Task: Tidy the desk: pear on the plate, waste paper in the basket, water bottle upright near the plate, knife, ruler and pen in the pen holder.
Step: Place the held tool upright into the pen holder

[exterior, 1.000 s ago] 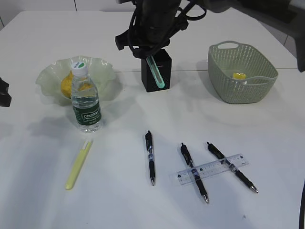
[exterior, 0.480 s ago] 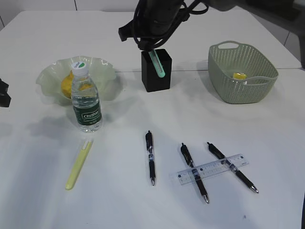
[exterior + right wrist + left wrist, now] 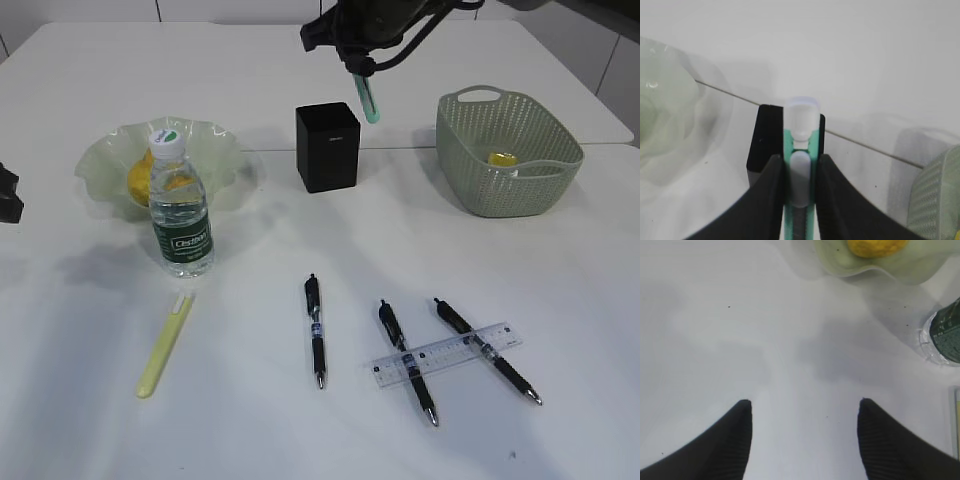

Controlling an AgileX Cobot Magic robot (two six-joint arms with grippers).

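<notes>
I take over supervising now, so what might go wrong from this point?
The right gripper holds the green knife tilted above the pen holder, so a release here may miss the opening. Later, the ruler lies across two pens, so lifting it may drag them.

- Pear [image 3: 140, 178]: yellow, lying in the ruffled green plate [image 3: 218, 150].
- Water bottle [image 3: 181, 220]: upright, just before the plate.
- Green knife [image 3: 365, 97]: held above the black pen holder [image 3: 327, 147].
- Clear ruler [image 3: 447, 354]: lying across two pens [image 3: 407, 363].
- Yellow scrap [image 3: 501, 158]: inside the basket [image 3: 500, 195].

Grey tiled floor [image 3: 582, 55] (upper right corner) with pale seams
</notes>
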